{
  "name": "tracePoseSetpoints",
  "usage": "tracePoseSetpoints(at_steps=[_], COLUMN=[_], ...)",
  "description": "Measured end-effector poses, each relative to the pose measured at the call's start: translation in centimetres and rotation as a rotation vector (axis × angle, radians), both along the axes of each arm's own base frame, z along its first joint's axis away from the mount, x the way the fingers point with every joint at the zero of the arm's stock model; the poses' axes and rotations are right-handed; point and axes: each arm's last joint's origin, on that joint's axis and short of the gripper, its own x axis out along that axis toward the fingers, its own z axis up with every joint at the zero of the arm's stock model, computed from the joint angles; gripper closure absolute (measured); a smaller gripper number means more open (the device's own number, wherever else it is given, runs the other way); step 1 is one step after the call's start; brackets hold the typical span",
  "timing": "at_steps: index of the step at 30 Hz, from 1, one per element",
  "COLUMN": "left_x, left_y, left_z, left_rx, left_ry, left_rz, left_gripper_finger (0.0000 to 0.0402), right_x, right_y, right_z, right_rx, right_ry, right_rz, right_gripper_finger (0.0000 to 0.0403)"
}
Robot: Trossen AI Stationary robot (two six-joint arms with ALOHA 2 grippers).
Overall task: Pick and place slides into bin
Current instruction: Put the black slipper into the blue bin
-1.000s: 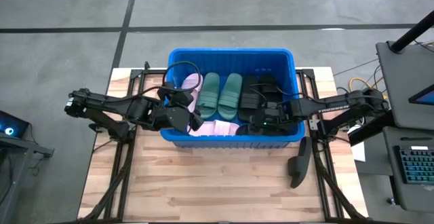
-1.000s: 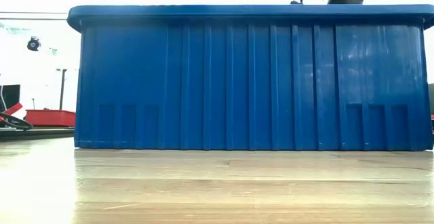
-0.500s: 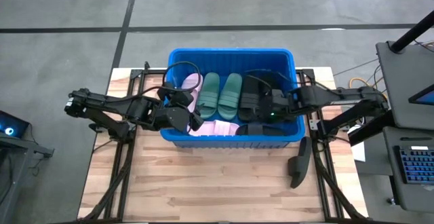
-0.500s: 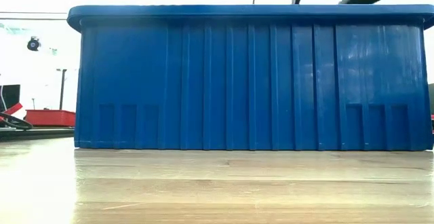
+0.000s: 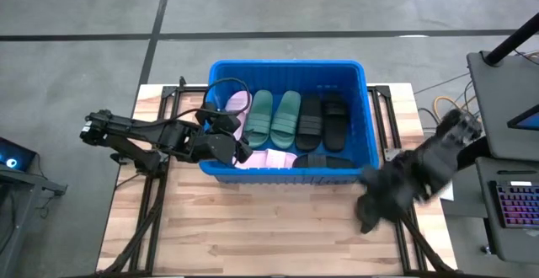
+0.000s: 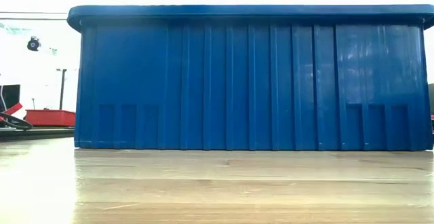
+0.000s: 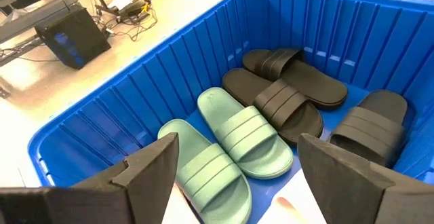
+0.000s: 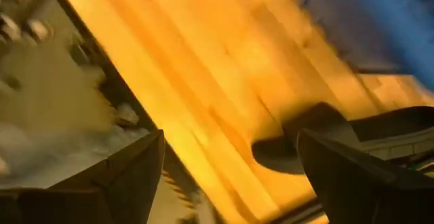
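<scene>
I am looking down at the bench (image 5: 278, 227) with the blue bin (image 5: 289, 170) sitting at its twelve o'clock end, long side across. Inside the bin I am seeing the slides lying flat on the floor: a pink one (image 5: 237, 109) at the nine o'clock side, two green ones (image 5: 274, 118) side by side next to it, then two black ones (image 5: 322, 116) toward three o'clock. Along the six o'clock wall another pink slide (image 5: 268, 159) and another black slide (image 5: 325, 161) are lying crosswise. My left claw (image 5: 238, 141) is hanging over the bin's nine o'clock corner, just above the pink slides, with its fingers (image 7: 146, 173) standing apart and holding nothing; through its wrist camera I am looking past them onto the green pair and the black slides beyond. My right claw (image 5: 379, 195) is out over the bench at about four o'clock of the bin, outside its wall, blurred in the overhead view. Its fingers (image 8: 339, 176) are spread wide with nothing between them, and its wrist camera is showing the bench boards and a dark slide (image 8: 312, 142) lying there, beside the bin's blue wall. From bench height I am seeing only the bin's ribbed long wall filling the picture, with no slide visible in front of it.
</scene>
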Motion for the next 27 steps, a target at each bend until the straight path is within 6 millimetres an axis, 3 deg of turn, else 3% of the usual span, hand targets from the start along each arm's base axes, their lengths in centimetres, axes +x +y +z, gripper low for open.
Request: tracePoseSetpoints(at_steps=[6,13,20,27], left_x=[0.0,0.0,0.0,0.1], left_y=[0.0,-0.1,-0.1,-0.2], left_z=[0.0,0.0,0.0,-0.1], left_rx=[0.003,-0.015,-0.023,-0.029], left_ry=[0.003,0.006,0.007,0.008], left_rz=[-0.002,-0.021,-0.029,-0.036], left_gripper_finger=[0.0118,0.0118,0.0118,0.0118], right_x=[1.0,3.3,4.7,6.3], right_y=[5.2,8.7,10.1,10.0], right_z=[-5.4,-12.4,-16.7,-19.9], right_rx=[-0.191,-0.38,-0.451,-0.479], right_ry=[0.145,0.449,0.576,0.686], right_rz=[0.11,0.291,0.381,0.413], right_gripper_finger=[0.0078,0.0081,0.009,0.0095])
